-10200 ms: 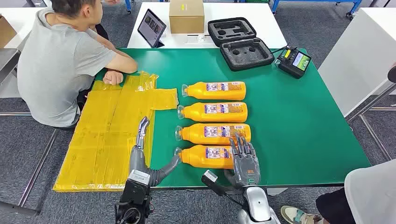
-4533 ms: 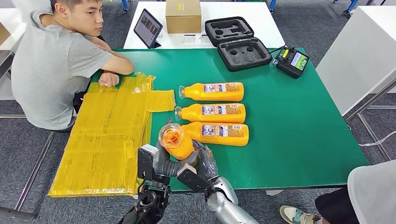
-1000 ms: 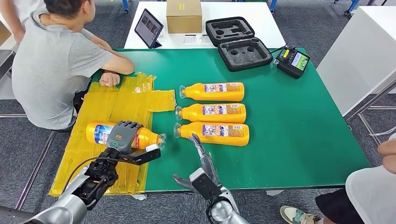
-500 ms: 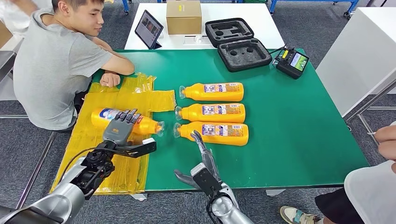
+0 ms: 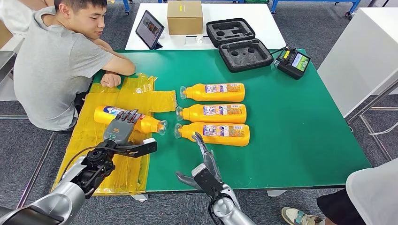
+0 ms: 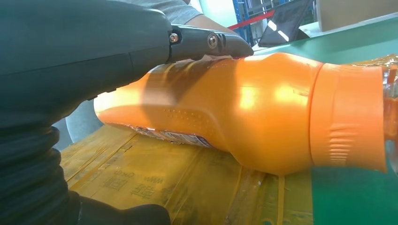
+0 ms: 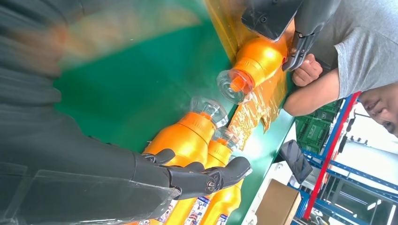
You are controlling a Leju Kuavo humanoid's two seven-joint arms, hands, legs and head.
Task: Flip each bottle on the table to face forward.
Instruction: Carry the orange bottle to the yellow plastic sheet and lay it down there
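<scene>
An orange bottle (image 5: 141, 123) lies on the yellow sheet (image 5: 101, 154) at the table's left, cap toward the right, its blue-and-white label showing near the base. The fingers of my left hand (image 5: 121, 127) lie flat across its top. In the left wrist view the fingers (image 6: 206, 42) touch the bottle (image 6: 244, 108) and the thumb stays apart below it. Three more orange bottles (image 5: 213, 92) (image 5: 212, 113) (image 5: 213, 132) lie in a row on the green table (image 5: 291, 122), caps to the left. My right hand (image 5: 202, 152) hovers open just in front of the nearest one.
A person (image 5: 56, 61) sits at the left with a forearm and fist (image 5: 111, 79) on the table's edge. Behind the bottles are a black foam case (image 5: 239, 44), a controller (image 5: 294, 61), a tablet (image 5: 149, 29) and a cardboard box (image 5: 184, 16). Another person (image 5: 375, 192) is at the lower right.
My left hand set the bottle on the yellow sheet, flattened its fingers over it and nudged it slightly farther back. The right hand has hardly moved.
</scene>
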